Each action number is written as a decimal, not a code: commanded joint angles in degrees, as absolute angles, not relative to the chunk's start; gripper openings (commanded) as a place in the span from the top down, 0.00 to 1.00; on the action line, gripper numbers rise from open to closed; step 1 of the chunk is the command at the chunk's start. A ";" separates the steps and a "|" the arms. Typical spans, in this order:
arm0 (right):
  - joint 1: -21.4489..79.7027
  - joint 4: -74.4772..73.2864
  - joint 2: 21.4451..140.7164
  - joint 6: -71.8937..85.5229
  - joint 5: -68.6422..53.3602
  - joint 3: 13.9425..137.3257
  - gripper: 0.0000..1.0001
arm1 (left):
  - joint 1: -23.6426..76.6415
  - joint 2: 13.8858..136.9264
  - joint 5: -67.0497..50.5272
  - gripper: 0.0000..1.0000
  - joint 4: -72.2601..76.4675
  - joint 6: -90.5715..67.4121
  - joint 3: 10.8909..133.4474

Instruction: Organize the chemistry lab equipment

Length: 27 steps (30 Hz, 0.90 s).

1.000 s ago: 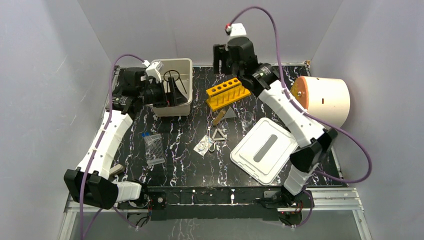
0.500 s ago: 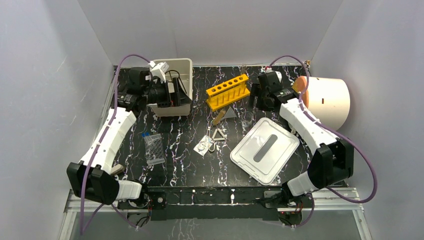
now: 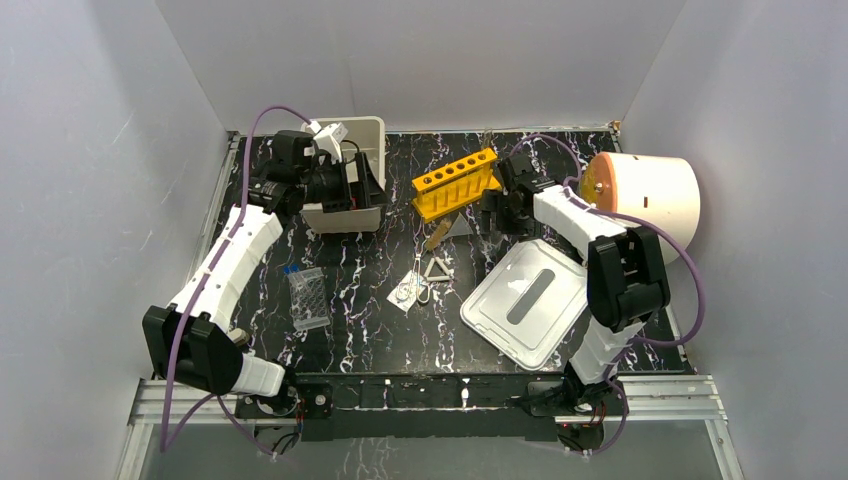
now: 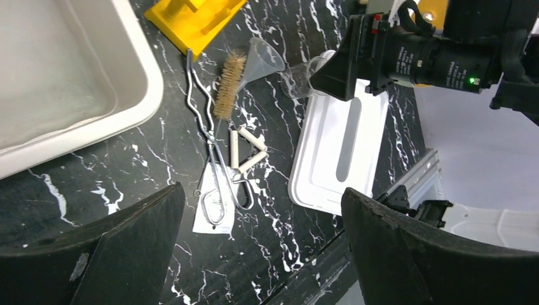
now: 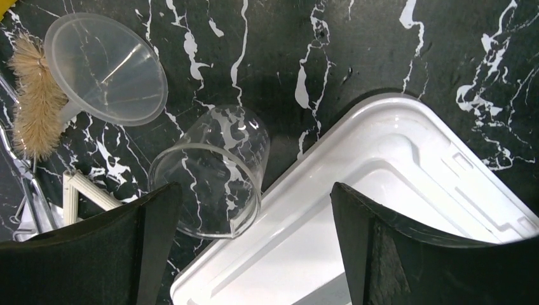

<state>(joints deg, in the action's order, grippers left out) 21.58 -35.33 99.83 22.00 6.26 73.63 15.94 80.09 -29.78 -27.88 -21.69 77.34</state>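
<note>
Blk marbled tabletop [image 3: 352,338] w/ white veins, plain grey walls [image 3: 420,60] on 3 sides

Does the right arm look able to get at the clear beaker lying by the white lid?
Likely yes: the open right gripper hangs right over the beaker, nothing covering it; the white lid lies close beside it.

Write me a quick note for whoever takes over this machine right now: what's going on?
Left tool: open, empty, near the bin.
Right tool: open, empty, above the beaker, which lies on its side beside the lid.
On the table: funnel, brush, tongs, white triangle, yellow rack, clear tray.
Done: cannot tell; the bin's inside is mostly hidden.
Left: gather all of these.
</note>
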 commanded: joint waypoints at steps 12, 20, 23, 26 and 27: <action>26.72 -33.75 95.46 20.56 17.37 78.76 0.12 | 16.07 78.58 -21.89 0.07 -30.89 -20.89 78.95; 27.90 -35.05 97.50 21.01 12.12 77.86 0.05 | 16.07 78.54 -20.86 0.07 -31.16 -20.96 78.62; 28.11 -34.22 98.14 20.87 11.93 76.92 0.01 | 16.08 78.16 -20.58 0.07 -31.30 -20.79 78.17; 28.16 -34.38 99.54 20.61 13.05 76.62 0.01 | 16.04 77.88 -19.73 0.06 -31.51 -20.74 77.94; 28.21 -34.55 100.20 20.57 13.54 76.64 0.02 | 16.02 77.87 -18.96 0.06 -31.70 -20.83 77.96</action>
<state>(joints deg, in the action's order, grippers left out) 27.88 -34.50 98.56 20.75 12.25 75.96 15.94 80.09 -20.47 -30.52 -21.43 77.34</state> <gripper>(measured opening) 0.984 0.933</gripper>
